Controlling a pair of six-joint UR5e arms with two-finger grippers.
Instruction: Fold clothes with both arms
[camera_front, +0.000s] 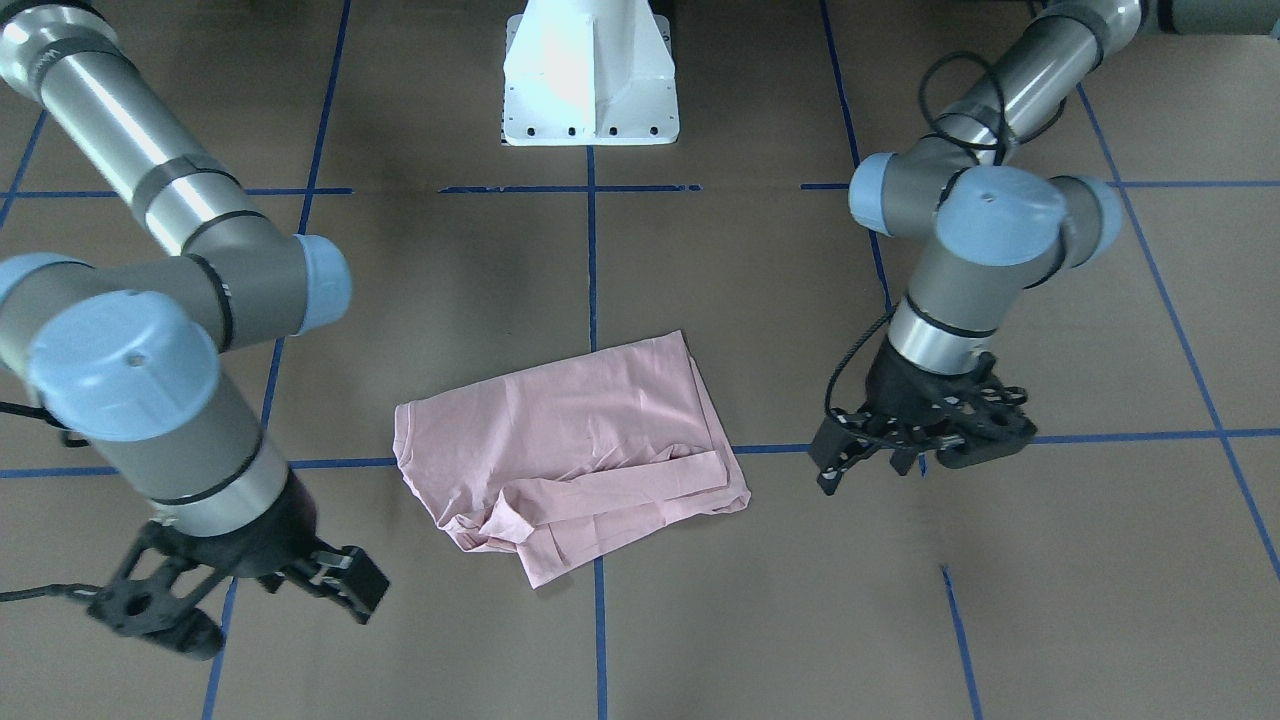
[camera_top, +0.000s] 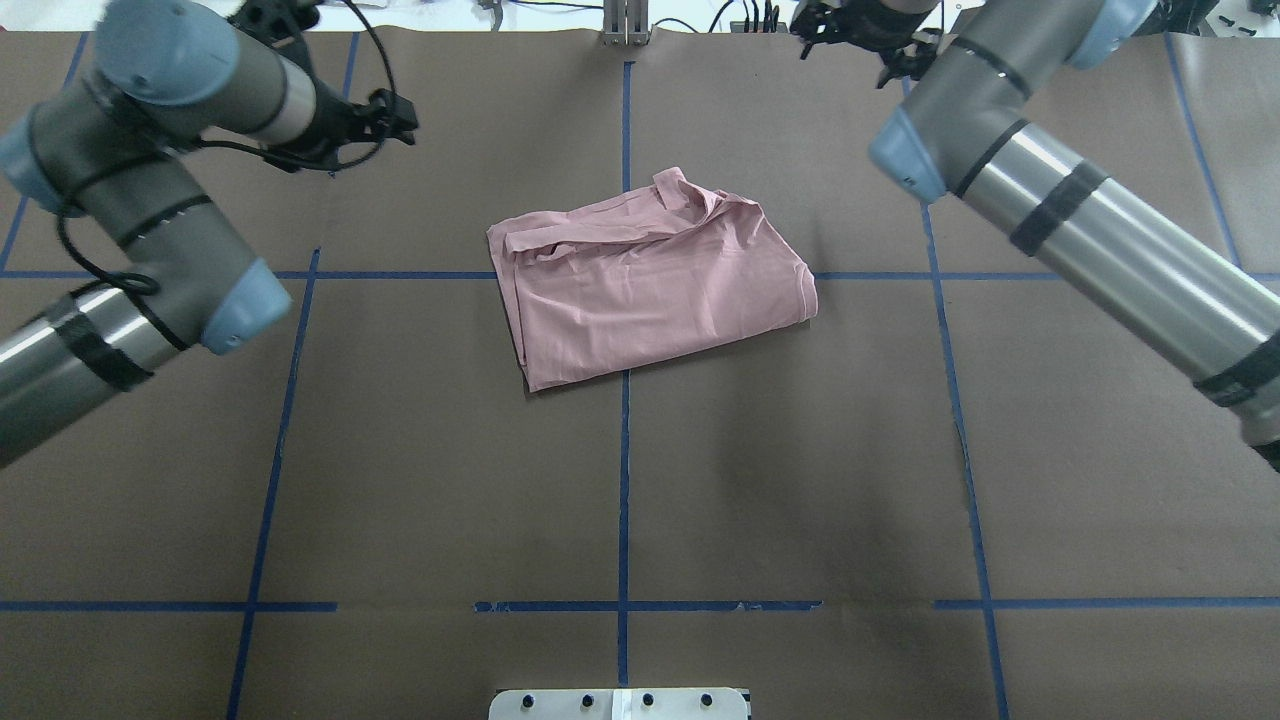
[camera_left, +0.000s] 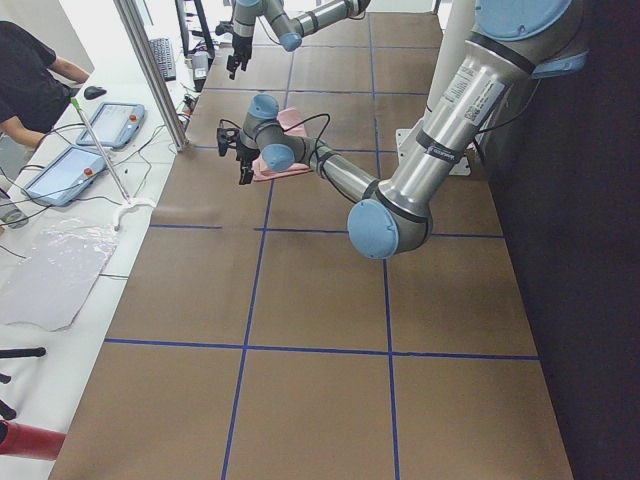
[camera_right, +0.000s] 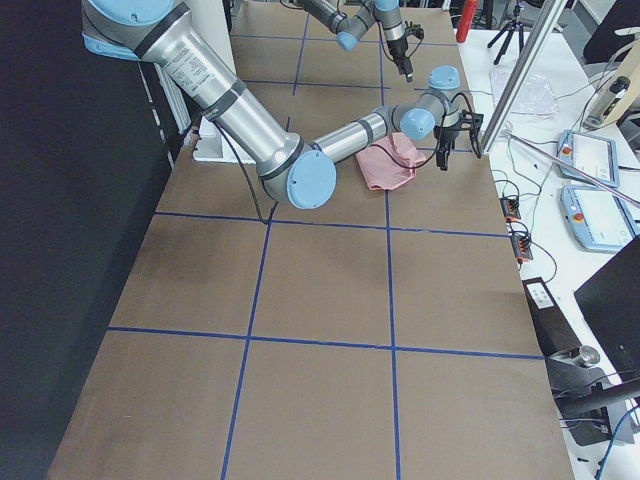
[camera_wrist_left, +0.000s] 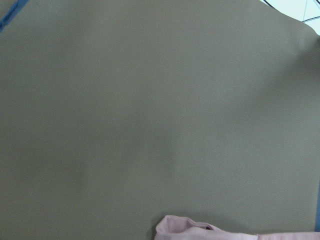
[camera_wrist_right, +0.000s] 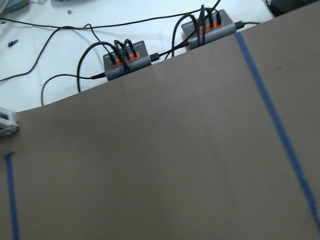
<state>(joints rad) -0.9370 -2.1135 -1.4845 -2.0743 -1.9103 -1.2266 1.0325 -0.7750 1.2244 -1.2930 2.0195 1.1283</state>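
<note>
Pale pink T-shirt (camera_front: 570, 450) folded into a rough rectangle, plain side up, lying on the brown table covering (camera_front: 1050, 600) near its middle, across a crossing of blue tape lines (camera_front: 598, 640); bunched sleeve and loose folds along the edge farthest from the white pedestal base (camera_front: 590, 75). Same garment (camera_top: 650, 280) from the overhead exterior view, folds toward the far table edge.

Left gripper (camera_front: 915, 435) hanging over the table just beside the shirt's edge, apart from it, fingers spread wide, nothing between them. Seen at upper left in the overhead exterior view (camera_top: 385, 118), clear of the fabric. From the left wrist-mounted view, only bare covering and a small pink corner of the shirt (camera_wrist_left: 200, 232) at the bottom edge.

Right gripper (camera_front: 240, 590) on the opposite side of the shirt, well apart from it, fingers splayed wide, empty. Right wrist-mounted view: table edge, blue tape, two grey cable boxes (camera_wrist_right: 125, 60) with black cables beyond it.
</note>
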